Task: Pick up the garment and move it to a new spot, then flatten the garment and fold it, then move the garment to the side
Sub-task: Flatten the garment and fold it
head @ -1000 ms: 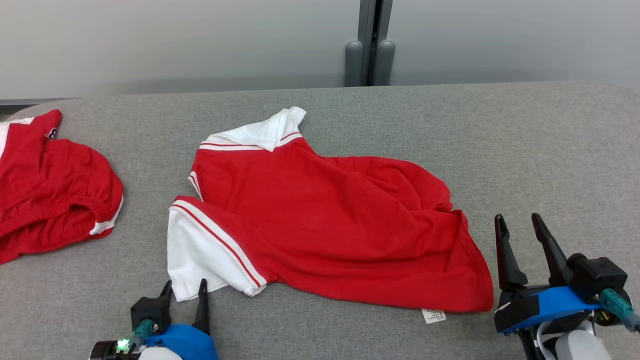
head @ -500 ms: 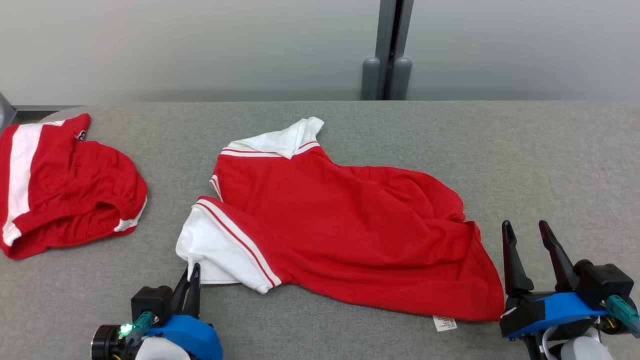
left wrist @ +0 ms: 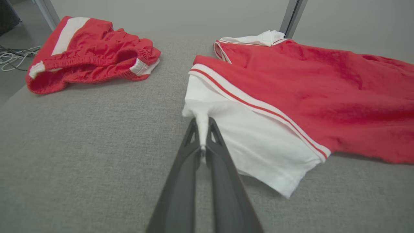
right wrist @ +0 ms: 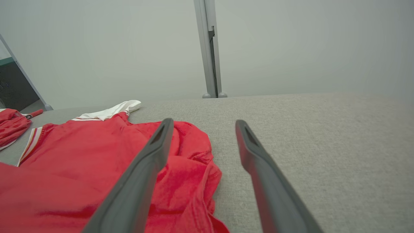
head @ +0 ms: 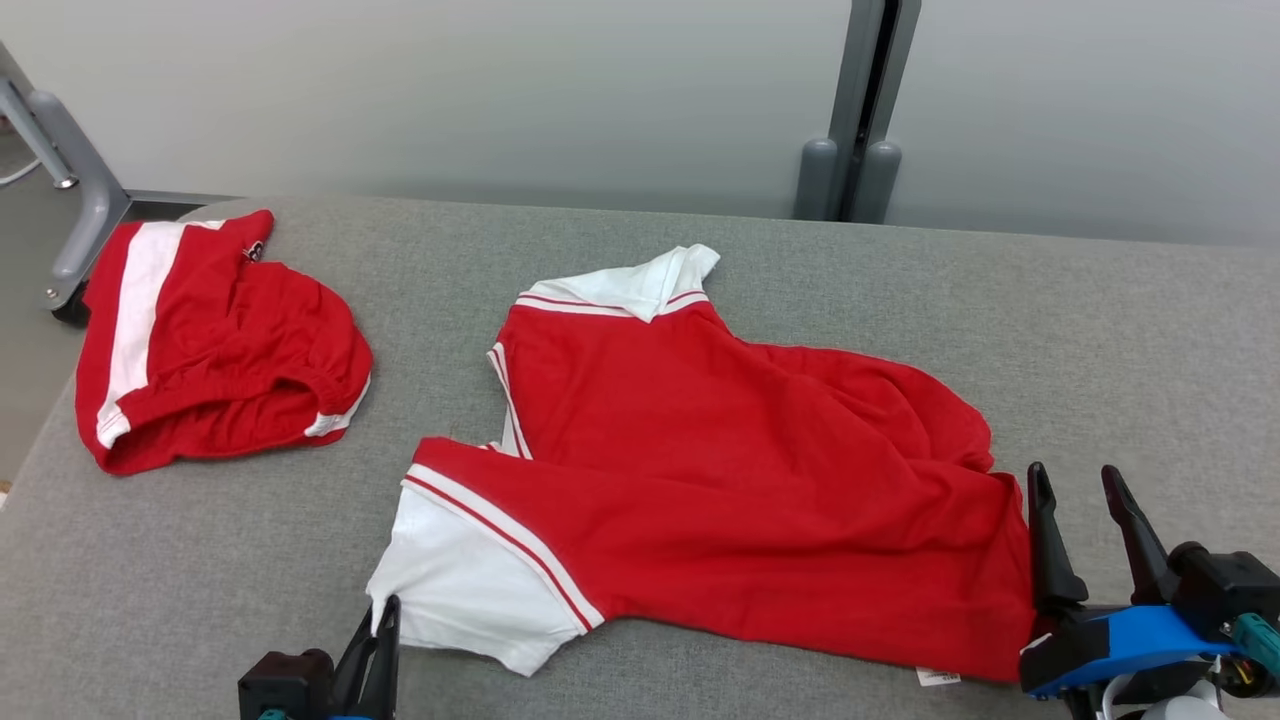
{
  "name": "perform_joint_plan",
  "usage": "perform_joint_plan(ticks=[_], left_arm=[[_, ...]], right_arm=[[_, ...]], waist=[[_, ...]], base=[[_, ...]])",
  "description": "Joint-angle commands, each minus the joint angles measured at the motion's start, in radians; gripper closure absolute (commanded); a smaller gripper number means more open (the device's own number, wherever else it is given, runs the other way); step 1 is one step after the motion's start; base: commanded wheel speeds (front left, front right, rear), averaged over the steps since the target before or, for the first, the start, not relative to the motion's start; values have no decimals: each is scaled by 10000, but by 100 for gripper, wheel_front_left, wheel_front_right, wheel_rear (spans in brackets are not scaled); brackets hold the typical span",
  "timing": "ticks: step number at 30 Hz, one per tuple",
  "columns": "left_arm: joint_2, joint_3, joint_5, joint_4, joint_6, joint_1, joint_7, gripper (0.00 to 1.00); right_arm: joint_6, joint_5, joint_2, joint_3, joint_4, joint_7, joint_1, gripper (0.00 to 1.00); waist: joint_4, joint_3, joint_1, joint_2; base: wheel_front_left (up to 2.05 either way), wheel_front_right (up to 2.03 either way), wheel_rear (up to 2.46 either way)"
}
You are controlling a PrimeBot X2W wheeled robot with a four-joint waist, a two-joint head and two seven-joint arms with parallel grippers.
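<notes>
Shirt (head: 720, 470) is light, limp. Left gripper (head: 388, 612) pinches its white sleeve (head: 470, 580) at seven o'clock; right gripper (head: 1073, 478), jaws wide, should take the hem (head: 1005, 600) at four.

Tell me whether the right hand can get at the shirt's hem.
Probably yes: the open right hand sits right beside the shirt, at its hem, with nothing between them.

The grey table (head: 1100, 330) is seen from above by the head camera, facing a pale wall (head: 500, 90); both wrist cameras are set low and close; the red shirt (head: 760, 480) is shared by all three.
</notes>
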Motion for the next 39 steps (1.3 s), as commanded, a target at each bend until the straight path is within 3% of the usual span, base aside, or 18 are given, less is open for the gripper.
perform_joint_plan(ticks=[1,4,5,6,18,29,39], left_arm=[[57,12,-62,-324,85,175,234,100],[57,-17,-193,-859,127,523,808,98],[62,-3,-181,-1042,176,555,836,58],[42,8,-186,-1186,234,614,830,0],[238,167,417,-2093,604,-190,-1268,0],[315,421,476,-1127,812,-1811,-2278,0],[546,1063,41,459,904,-2429,-2494,0]], right_arm=[[1,-48,-19,-34,5,-33,66,0],[1,-66,-30,6,55,-33,9,0],[1,-63,-28,28,78,-33,-17,0],[1,-58,-31,41,98,-33,-42,0],[1,-55,-88,190,162,-35,-124,0],[1,7,-165,310,154,-33,-371,0],[1,21,-193,199,110,-33,-476,0]], waist=[[66,28,1,0],[116,18,1,0],[117,11,1,0],[113,4,1,0],[-303,-142,1,0],[-1306,105,1,0],[-1642,361,1,0]], base=[[0,0,0],[0,0,0],[0,0,0],[0,0,0],[0,0,0],[0,0,0],[0,0,0]])
